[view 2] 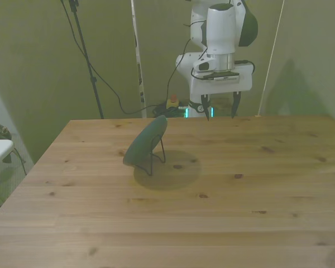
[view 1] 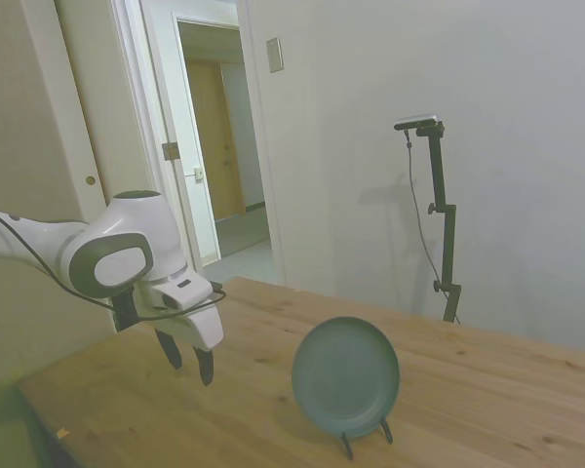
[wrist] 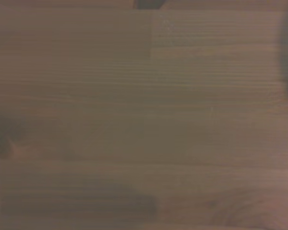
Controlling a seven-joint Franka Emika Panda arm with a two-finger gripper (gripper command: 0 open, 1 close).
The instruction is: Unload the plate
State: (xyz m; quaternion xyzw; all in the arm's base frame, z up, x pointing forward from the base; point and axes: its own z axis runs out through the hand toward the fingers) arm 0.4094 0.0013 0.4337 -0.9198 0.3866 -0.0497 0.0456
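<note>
The teal grey-green plate point(view 1: 346, 375) point(view 2: 146, 143) stands nearly upright on the table, leaning back in a thin black wire stand point(view 1: 364, 439) point(view 2: 156, 159). My gripper point(view 1: 188, 358) point(view 2: 219, 106) hangs above the table's far edge, well apart from the plate, toward the front view's right of it. It points down, open, with nothing between its dark fingers point(view 2: 204, 105). The wrist view shows only blurred wood grain.
The wooden table point(view 2: 223, 212) is bare around the plate. Cables and a pole point(view 2: 137, 56) hang behind the table's far edge. In the side view an open doorway point(view 1: 219, 146) lies behind the arm.
</note>
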